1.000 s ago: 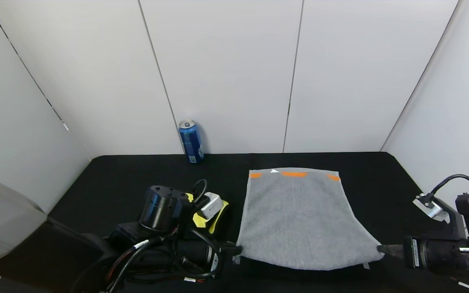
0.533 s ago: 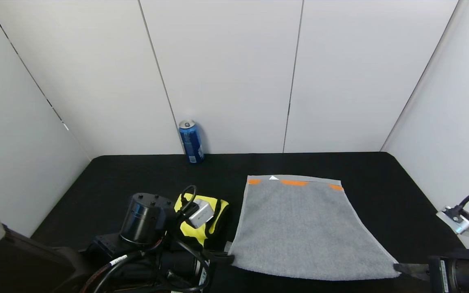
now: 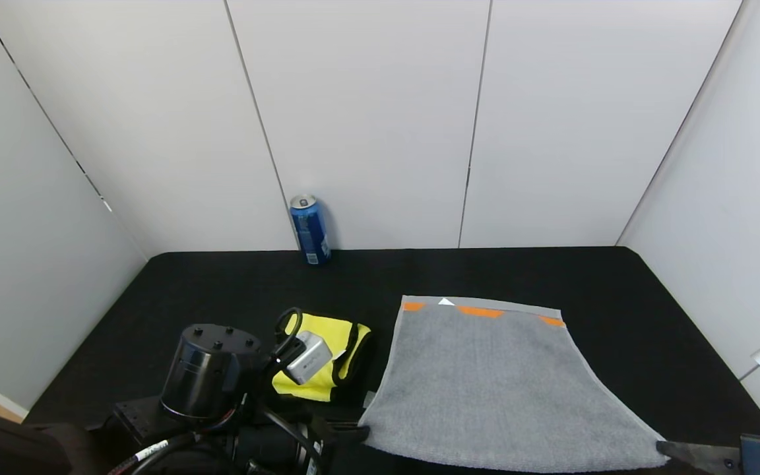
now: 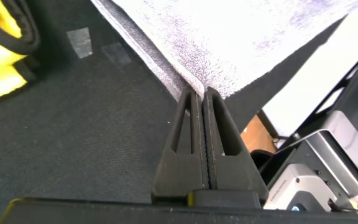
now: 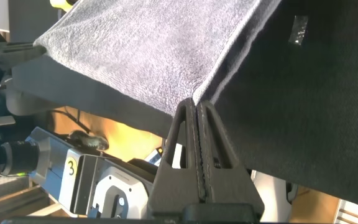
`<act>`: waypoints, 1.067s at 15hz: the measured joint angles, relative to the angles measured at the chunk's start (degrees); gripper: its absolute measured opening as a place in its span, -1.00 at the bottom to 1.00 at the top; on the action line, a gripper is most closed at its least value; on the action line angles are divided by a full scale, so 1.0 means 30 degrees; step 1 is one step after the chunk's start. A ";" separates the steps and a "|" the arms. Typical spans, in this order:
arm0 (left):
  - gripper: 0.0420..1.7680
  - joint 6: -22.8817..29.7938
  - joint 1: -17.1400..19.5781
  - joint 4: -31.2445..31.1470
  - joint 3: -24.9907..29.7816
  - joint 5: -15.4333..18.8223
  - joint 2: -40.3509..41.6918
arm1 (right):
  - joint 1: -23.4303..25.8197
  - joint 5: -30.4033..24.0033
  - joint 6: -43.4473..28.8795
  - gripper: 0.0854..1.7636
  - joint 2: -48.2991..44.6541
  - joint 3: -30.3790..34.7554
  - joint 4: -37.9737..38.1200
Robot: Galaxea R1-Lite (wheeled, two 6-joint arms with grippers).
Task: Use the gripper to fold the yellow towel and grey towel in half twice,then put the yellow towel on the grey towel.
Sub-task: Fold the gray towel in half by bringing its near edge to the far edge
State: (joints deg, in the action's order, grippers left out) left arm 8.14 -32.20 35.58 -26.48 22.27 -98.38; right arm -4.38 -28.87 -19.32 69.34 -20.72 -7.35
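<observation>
A black "3" on a yellow sticker (image 5: 71,167) marks the grey equipment below the right jaws.

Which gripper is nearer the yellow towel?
Left. The left gripper, pinching the grey towel's near-left corner, sits just in front of the yellow towel. The right gripper pinches the near-right corner, a full towel's width away.

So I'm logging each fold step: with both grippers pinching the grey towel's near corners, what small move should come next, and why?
Probably lift and carry both corners toward the far orange-banded edge. The left gripper and right gripper are shut on the near corners of the grey towel, which lies stretched flat and wide.
</observation>
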 joint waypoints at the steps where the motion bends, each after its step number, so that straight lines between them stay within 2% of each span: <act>1: -0.93 0.0000 0.0004 -0.0020 -0.0077 -0.0065 -0.0016 | 0.0000 -0.0012 -0.0008 -0.97 0.0020 -0.0065 -0.0004; 6: -0.93 -0.0041 0.0398 -0.0256 -0.1849 -0.0154 -0.0658 | 0.0561 0.0008 0.0020 -0.97 0.1755 -0.1248 -0.0146; 16: -0.93 -0.0500 0.1243 -0.0240 -0.6554 -0.0110 -0.4970 | 0.1459 0.0098 0.0374 -0.97 0.7924 -0.6368 -0.0268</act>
State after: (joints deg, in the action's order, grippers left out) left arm 6.64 -28.47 34.87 -46.14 21.94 -113.29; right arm 0.00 -28.57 -18.20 93.11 -39.83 -8.16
